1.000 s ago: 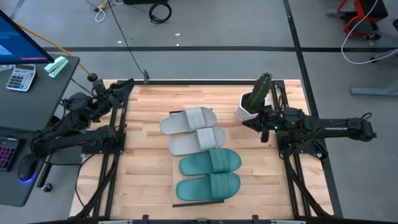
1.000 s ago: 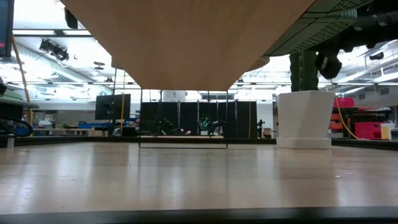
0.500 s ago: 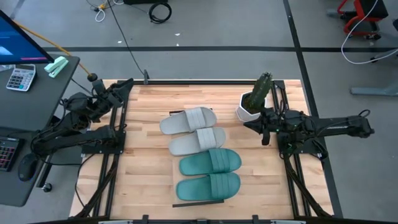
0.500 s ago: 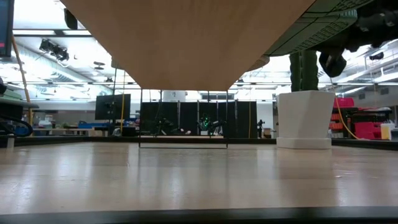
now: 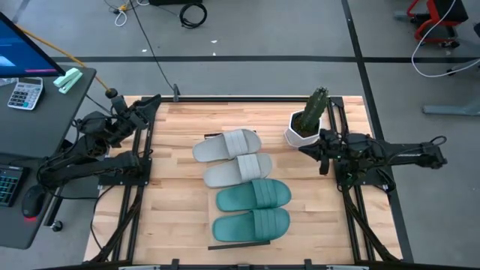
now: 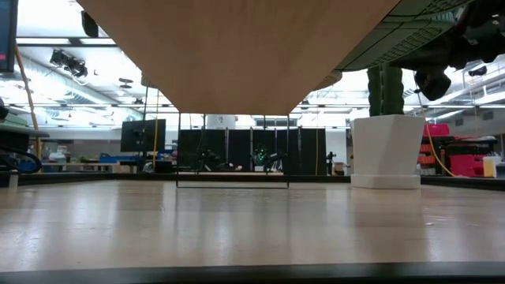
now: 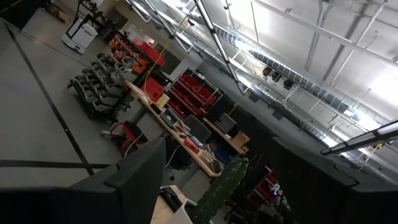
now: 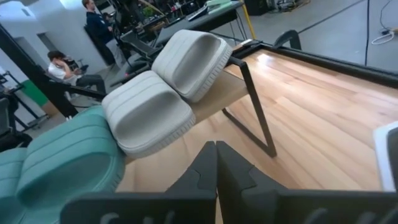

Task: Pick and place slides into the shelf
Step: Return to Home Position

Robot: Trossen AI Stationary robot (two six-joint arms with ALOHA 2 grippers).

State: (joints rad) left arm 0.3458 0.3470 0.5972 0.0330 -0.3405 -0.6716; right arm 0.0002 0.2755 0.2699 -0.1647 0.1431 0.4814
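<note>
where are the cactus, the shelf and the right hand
cactus [image 5: 315, 109], high view, on its green stem
shelf [image 6: 237, 47], low view, on its wood underside
right hand [image 8: 216, 149], right wrist view, between its shut fingertips

Bright ceiling lights [image 7: 364, 138], glare overhead, soft shadows.

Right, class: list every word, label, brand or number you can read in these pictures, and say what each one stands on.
No text can be read in any view.
calculator on the side desk: keys and display too small to read.
monitor: what is on the screen is too small to read.
slides: the ribbed soles show no brand or number.
</note>
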